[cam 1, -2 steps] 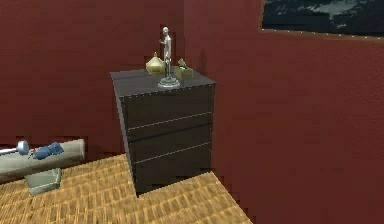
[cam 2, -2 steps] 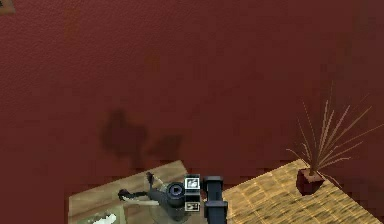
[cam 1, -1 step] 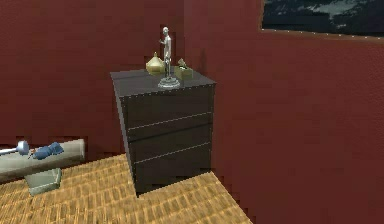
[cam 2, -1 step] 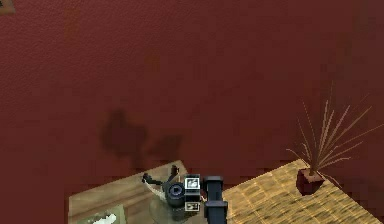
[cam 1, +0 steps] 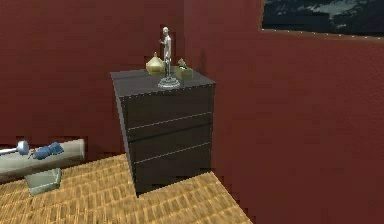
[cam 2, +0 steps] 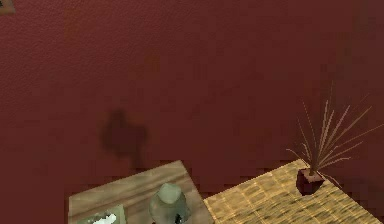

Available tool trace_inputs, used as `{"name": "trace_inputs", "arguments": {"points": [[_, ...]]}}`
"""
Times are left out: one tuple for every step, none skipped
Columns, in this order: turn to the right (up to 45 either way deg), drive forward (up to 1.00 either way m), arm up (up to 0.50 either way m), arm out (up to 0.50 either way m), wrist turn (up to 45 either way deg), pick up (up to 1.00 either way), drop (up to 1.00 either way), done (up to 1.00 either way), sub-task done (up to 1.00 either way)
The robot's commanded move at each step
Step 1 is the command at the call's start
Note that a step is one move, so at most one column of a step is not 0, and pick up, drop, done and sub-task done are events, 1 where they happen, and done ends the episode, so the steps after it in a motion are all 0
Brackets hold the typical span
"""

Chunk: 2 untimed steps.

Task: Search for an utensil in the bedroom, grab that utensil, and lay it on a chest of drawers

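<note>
A gold vase, a small gold box and a statuette (cam 1: pixel 166 48) crowd the chest of drawers (cam 1: pixel 165 130); cannot tell the hand's state.

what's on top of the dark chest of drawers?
A silver statuette on a round base, flanked by a left golden vase and a right golden box. Around them the top of the chest is bare.

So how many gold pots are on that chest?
1. One pot stands left of the statue, a small gold box right of it, both on top of the chest. A second pot could hide behind the statue.
</note>
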Motion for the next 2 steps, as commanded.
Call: {"name": "trace_inputs", "arguments": {"points": [[0.0,0.00,0.00,0.00,0.0,1.00,0.00,0.00,0.00],[0.0,0.00,0.10,0.00,0.0,0.00,0.00,0.00,0.00]]}}
